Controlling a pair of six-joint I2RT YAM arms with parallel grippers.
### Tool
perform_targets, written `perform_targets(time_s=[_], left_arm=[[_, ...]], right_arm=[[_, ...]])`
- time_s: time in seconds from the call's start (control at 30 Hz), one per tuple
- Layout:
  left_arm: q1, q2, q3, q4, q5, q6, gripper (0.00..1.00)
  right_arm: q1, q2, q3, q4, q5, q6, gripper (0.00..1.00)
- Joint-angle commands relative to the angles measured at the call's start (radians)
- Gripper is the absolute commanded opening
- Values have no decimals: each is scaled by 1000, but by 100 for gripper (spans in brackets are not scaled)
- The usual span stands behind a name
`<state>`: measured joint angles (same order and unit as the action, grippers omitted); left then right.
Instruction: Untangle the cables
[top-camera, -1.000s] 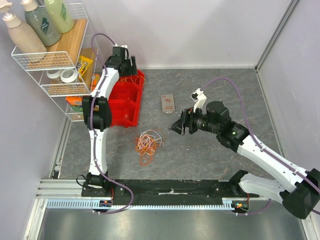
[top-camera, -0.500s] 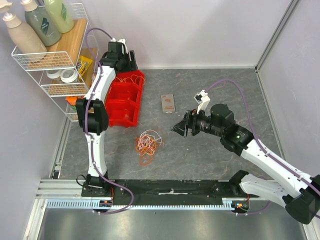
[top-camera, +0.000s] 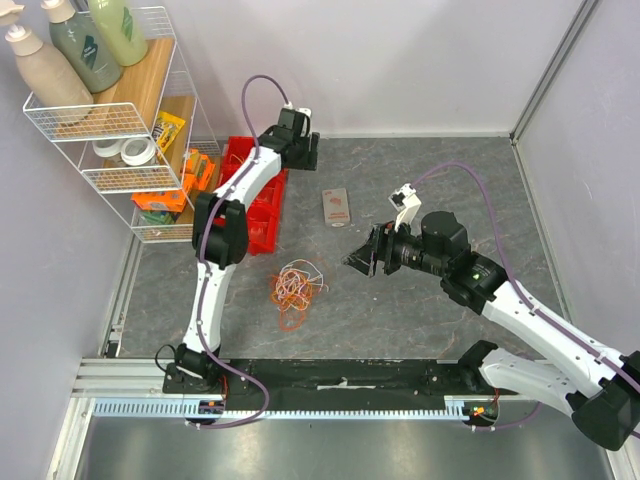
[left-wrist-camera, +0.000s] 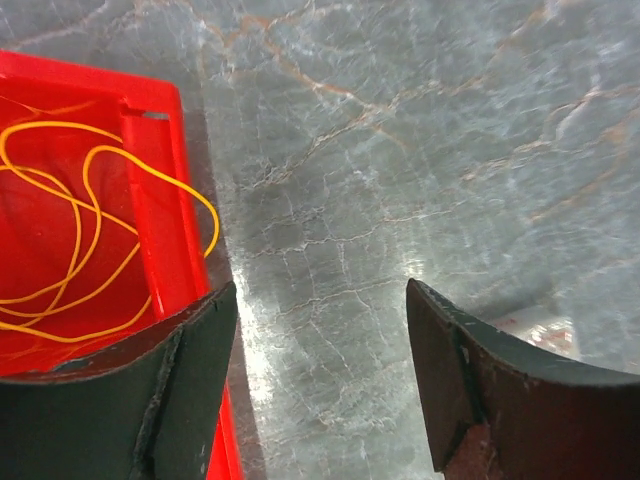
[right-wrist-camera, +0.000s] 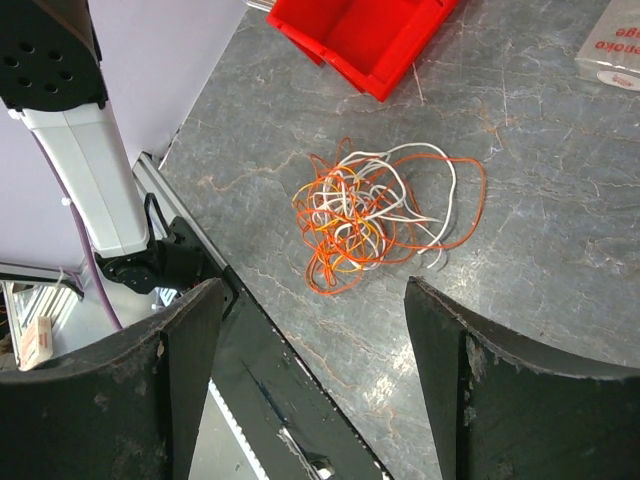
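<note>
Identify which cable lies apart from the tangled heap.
The yellow cable: it is looped alone inside the red bin, while the orange and white cables sit knotted together on the table.

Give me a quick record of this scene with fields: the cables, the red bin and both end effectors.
tangle: orange, white and red cables bunched on the table, nothing touching them
red bin: one yellow cable coiled inside
left end effector: open, empty, over the table beside the red bin
right end effector: open, empty, aimed at the tangle from above
</note>
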<state>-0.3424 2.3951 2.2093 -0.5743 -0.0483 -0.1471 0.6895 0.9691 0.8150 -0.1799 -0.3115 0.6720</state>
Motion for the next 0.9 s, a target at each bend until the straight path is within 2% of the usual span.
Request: perform_targets(time_s=[0.0,0.13,0.47,0.77,0.87], left_arm=[[2,38,38,37,-146,40,71],[0,58,41,56,-202,41,66],[2,137,101,128,-268,95,64],[-7,177,113,208,-331,145,47],[-13,190,115,232,-354,205,40]], right_arm=[[-4,-15,-11,19,12,1,80],[-4,-15,-14,20,14,3,80],[-4,-1,-13,22,18,-2,80],[-4,25,-14,26,18,-5,80],[-4,33,-13,36,12,-3,80]])
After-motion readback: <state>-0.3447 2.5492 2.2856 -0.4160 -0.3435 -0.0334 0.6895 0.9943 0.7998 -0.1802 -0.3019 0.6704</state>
